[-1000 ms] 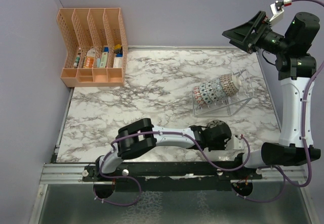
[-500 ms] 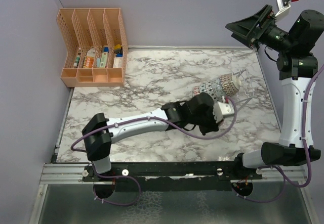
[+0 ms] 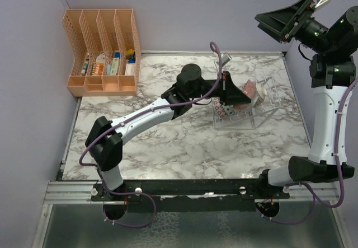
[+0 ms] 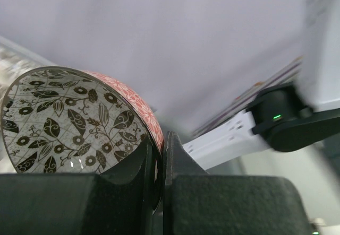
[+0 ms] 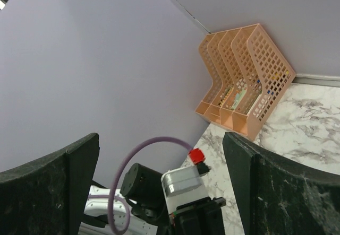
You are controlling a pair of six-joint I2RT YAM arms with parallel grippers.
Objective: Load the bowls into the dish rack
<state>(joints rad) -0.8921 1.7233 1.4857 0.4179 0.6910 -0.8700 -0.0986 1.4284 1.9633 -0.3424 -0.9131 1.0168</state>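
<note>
The dish rack (image 3: pixel 267 114) is a thin clear wire rack at the right of the marble table. Several patterned bowls (image 3: pixel 226 111) stand on edge in a row in it. My left gripper (image 3: pixel 237 93) reaches over the rack from the left and is shut on the rim of a red/pink bowl (image 3: pixel 250 87) at the row's far end. In the left wrist view the bowl (image 4: pixel 69 123) shows a red outside and a grey leaf-patterned inside, its rim pinched between my fingers (image 4: pixel 159 158). My right gripper (image 3: pixel 281 22) is open and empty, raised high above the table's far right corner.
An orange plastic file organiser (image 3: pixel 104 55) with small items stands at the table's far left; it also shows in the right wrist view (image 5: pixel 248 81). Purple walls close the table on the left, back and right. The right arm's white link (image 3: pixel 323 119) stands at the right edge.
My left arm swung from the near table edge to the rack, carrying the red/pink bowl up to the far end of the row. The right gripper rose slightly.
</note>
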